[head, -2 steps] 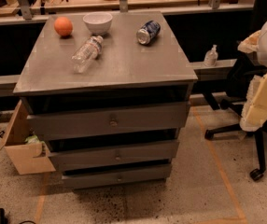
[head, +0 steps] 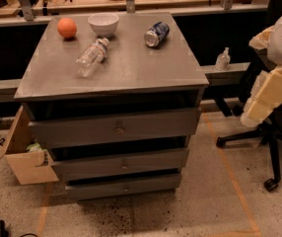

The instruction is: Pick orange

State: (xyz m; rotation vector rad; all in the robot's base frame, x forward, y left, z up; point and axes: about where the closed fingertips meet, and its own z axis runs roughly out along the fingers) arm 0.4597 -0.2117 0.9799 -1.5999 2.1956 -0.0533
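The orange (head: 67, 27) sits at the back left of the grey drawer cabinet's top (head: 131, 68), just left of a white bowl (head: 103, 23). My gripper is in view. My white wrist and cream gripper fingers show at the right edge, well to the right of the cabinet and far from the orange.
A clear plastic bottle (head: 91, 56) lies on its side in front of the orange. A blue can (head: 156, 34) lies on its side at the back right. An open cardboard box (head: 25, 154) stands on the floor at the left. An office chair base (head: 269, 142) is at the right. A wooden bench runs behind.
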